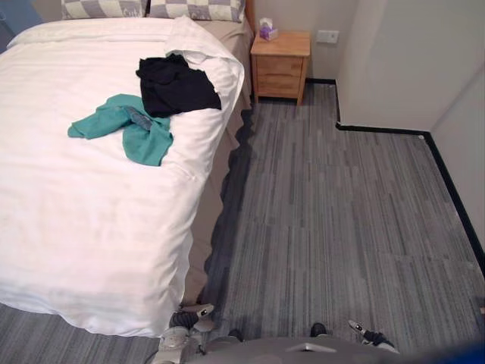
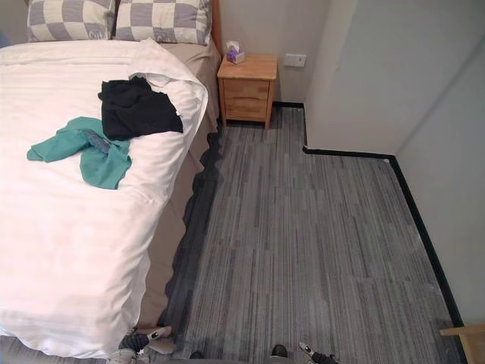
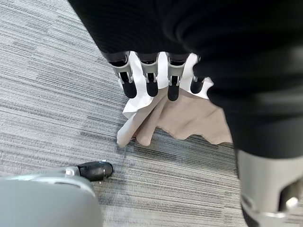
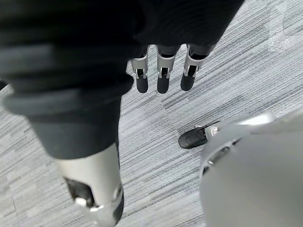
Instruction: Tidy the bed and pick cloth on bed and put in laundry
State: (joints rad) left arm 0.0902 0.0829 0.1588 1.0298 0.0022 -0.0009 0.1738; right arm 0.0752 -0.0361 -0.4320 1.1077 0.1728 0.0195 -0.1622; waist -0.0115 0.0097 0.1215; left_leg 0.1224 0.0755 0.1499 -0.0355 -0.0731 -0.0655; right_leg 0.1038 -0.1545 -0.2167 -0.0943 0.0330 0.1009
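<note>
Bed [image 1: 91, 227], white duvet. Teal cloth [image 1: 121, 129] lies crumpled on it mid-bed. Black cloth [image 1: 176, 85] lies just beyond it, nearer the checked pillows [image 1: 195, 9]; the two garments touch. Wooden nightstand [image 1: 280, 64] stands right of the bed head, with a tissue box [image 1: 267, 32] on top.

Left hand [image 3: 151, 87]: fingers straight, relaxed, holding nothing, by the bed's foot corner. Right hand [image 4: 162, 80]: fingers straight, empty, over grey carpet floor [image 1: 341, 212].
</note>
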